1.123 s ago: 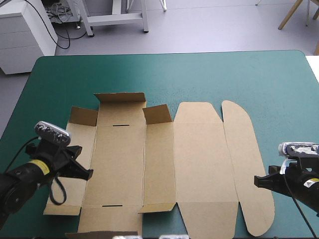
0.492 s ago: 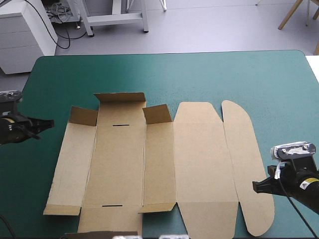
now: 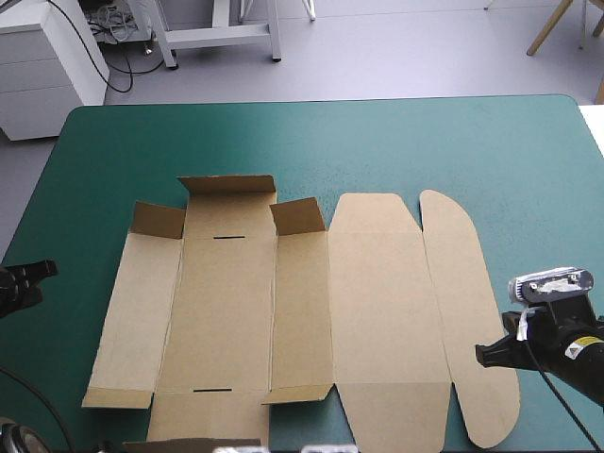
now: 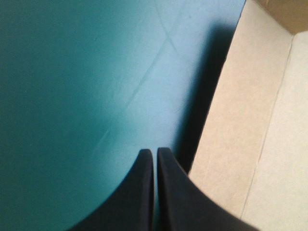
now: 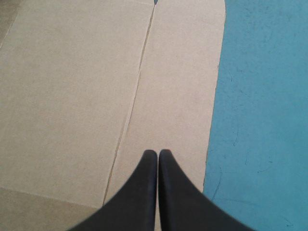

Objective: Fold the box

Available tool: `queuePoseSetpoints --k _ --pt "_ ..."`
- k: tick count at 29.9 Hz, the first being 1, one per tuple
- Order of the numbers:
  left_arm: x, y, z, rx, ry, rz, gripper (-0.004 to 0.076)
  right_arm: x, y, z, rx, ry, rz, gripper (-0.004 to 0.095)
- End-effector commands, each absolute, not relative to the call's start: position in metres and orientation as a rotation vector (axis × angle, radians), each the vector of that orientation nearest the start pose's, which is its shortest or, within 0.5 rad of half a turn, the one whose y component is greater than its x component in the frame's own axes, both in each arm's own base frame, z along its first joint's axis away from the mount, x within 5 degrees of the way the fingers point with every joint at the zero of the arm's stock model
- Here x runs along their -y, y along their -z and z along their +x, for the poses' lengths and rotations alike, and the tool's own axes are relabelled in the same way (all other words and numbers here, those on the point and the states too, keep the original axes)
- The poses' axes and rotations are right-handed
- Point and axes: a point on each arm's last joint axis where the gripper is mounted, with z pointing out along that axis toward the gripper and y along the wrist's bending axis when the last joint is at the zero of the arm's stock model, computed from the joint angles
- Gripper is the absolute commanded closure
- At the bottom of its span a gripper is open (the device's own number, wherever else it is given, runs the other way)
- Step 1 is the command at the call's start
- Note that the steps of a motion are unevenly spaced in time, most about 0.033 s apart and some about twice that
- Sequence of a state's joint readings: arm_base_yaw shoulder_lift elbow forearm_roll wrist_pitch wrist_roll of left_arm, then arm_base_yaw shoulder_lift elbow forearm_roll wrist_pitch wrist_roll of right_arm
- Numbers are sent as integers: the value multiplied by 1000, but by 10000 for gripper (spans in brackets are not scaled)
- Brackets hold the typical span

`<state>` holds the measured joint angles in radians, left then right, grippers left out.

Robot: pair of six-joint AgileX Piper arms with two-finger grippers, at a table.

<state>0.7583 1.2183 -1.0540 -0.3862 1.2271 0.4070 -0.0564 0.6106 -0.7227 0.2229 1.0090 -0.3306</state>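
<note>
High view. Shows the box [image 3: 377, 302] spread flat across the middle of the cover [image 3: 377, 142], with short flaps along the far end of its left panels tilted up and the rounded outer panel lying toward the right arm. Puts the left gripper [image 3: 43, 271] at the table's left edge, tips pointing at the box but well apart from it, bare cover between. Puts the right gripper [image 3: 487, 353] at the box's right edge, tips just over the rounded panel near its near end. Cannot tell from here how either pair of fingers stands.

Left wrist view. Shows the left gripper [image 4: 154, 151] with fingers [image 4: 139, 192] pressed together, only a thin slit between them, holding nothing. Finds bare cover [image 4: 72, 96] under and ahead of the tips. Finds the box [image 4: 240, 120] just beside one finger and running on ahead of it, its long edge casting a dark shadow on the cover. Shows one crease along that panel and a darker raised flap [image 4: 284, 14] far ahead at the corner.

Right wrist view. Shows the right gripper [image 5: 158, 152] with fingers [image 5: 178, 192] together in one pointed arch, empty. Places the tips over the box [image 5: 72, 96], on its outermost panel, between a crease just to one side and the box's edge to the other. Leaves bare cover [image 5: 264, 120] beyond that edge, beside the fingers.
</note>
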Motion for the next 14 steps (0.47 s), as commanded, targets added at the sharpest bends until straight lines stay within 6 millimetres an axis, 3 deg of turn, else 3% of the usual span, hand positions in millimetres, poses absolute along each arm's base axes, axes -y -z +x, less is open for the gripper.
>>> queuePoseSetpoints --k 1,5,7,9,13,14 --pt "-119 -326 174 -2667 273 -546 714 -13 -334 99 -2263 -86 -272 922" --pt "-118 -316 171 -2699 290 -560 699 -15 -335 99 -2254 -92 -304 922" --pt "-116 -311 170 -2714 312 -569 631 -15 -335 99 -2254 -83 -311 922" --pt "-113 -305 169 -2724 351 -577 517 -15 -335 99 -2253 -82 -316 922" --pt "-108 -286 166 -2734 428 -622 177 -14 -335 99 -2254 -73 -318 922" --pt "-107 -280 166 -2732 435 -635 126 -14 -334 99 -2255 -69 -319 922"
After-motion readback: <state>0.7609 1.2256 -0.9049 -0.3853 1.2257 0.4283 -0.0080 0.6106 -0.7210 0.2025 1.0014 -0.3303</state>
